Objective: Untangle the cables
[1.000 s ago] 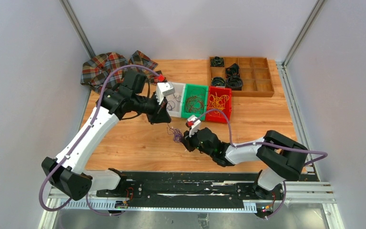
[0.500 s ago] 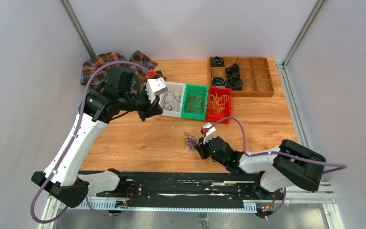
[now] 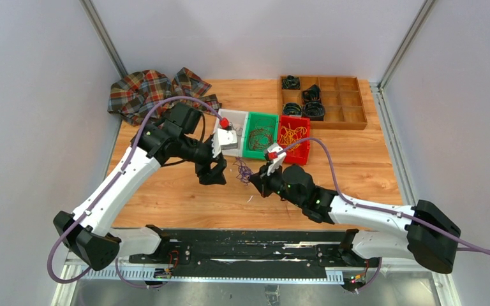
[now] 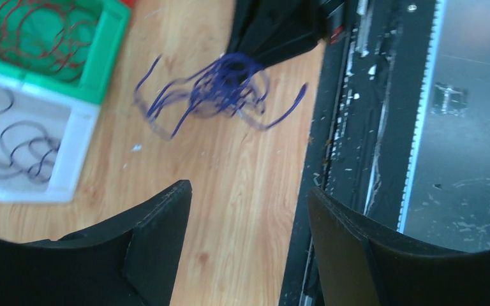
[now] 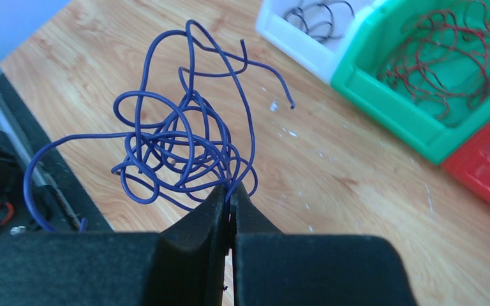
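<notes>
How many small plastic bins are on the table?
3, in a row mid-table: the white bin at the left end, the green bin in the middle, the red bin at the right end. None appear hidden.

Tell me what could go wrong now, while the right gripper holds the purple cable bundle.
1. The right gripper seems to pinch only a few strands at the edge of the purple cable bundle, so it might slip out.
2. The open left gripper is close by; if it grabs several loops together, pulling could tighten the tangle.
3. Loose ends stick out and might catch on the green bin beside the white bin.
</notes>
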Available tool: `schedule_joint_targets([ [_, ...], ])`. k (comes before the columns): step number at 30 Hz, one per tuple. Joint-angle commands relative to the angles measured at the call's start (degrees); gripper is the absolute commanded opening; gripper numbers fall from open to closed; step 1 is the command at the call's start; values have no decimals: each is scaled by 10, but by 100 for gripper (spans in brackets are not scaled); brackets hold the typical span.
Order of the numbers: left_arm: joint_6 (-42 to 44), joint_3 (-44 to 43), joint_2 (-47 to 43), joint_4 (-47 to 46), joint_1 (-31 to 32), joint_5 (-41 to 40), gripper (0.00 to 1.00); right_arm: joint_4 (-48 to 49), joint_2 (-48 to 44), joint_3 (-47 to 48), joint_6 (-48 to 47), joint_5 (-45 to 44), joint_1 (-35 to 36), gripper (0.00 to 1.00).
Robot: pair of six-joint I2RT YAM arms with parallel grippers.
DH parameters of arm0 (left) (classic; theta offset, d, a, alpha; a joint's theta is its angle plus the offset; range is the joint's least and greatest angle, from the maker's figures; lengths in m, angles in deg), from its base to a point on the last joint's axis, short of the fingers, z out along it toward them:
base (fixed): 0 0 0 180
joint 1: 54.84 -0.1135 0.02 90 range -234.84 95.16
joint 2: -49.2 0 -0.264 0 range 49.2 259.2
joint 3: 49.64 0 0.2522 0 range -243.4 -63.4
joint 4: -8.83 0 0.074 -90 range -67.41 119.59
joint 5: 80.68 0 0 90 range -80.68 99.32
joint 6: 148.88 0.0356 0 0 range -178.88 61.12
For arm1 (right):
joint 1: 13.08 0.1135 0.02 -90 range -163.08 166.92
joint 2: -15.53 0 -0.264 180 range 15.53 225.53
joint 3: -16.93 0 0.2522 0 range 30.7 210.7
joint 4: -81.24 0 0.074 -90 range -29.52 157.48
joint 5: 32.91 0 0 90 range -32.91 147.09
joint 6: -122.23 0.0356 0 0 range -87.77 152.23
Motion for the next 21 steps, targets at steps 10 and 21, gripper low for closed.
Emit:
schedule_joint_targets([
  [10,44,34,29,-3,36,69,68,-75,71,120,23,102,4,1],
  [21,16,34,39,-52,36,6,21,-59,90,130,56,129,7,1],
])
